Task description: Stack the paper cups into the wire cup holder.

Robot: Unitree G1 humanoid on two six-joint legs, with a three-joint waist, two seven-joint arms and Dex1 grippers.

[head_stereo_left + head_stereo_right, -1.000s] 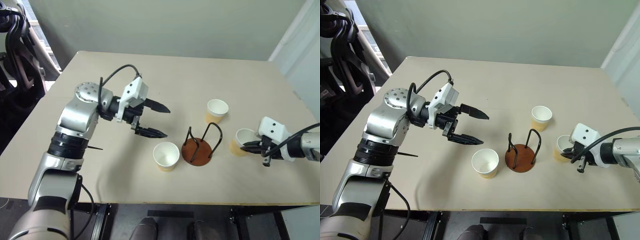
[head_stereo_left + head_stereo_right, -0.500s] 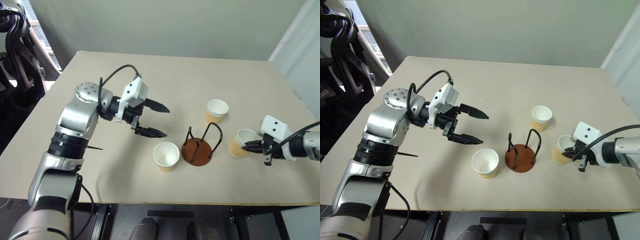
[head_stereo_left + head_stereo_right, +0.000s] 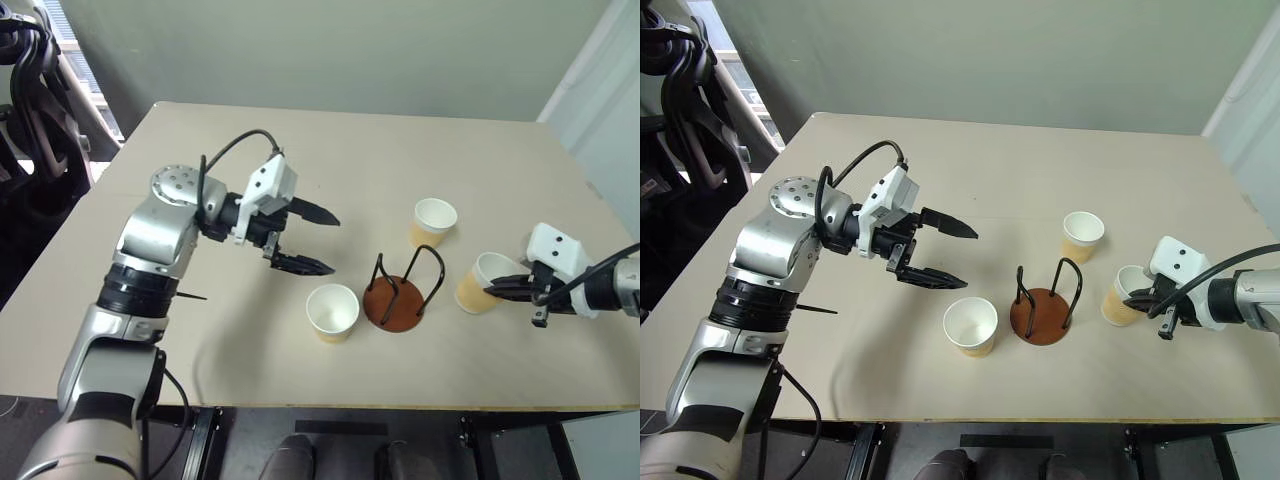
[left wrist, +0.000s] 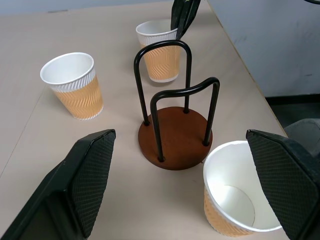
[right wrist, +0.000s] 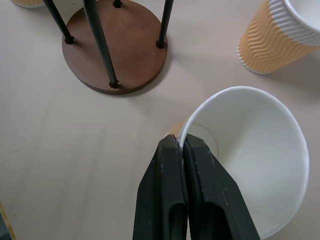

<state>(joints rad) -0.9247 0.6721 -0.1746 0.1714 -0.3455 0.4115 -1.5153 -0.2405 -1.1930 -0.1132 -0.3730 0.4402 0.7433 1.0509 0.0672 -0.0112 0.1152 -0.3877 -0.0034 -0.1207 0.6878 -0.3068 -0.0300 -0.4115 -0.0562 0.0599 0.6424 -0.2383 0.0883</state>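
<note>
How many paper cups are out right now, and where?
3. One cup stands on the table left of the wire holder; one cup stands behind the holder; one cup, tilted, is pinched at its rim by the right gripper. The holder is empty.

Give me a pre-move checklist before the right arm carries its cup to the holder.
1. Right gripper shut on the rim of the held cup: ok.
2. Held cup tilted, base off the table: cannot tell.
3. Wire cup holder empty, arches clear: ok.
4. Left gripper open, holding nothing, apart from the holder: ok.
5. Cup left of the holder and far cup upright, off the carry path: ok.
</note>
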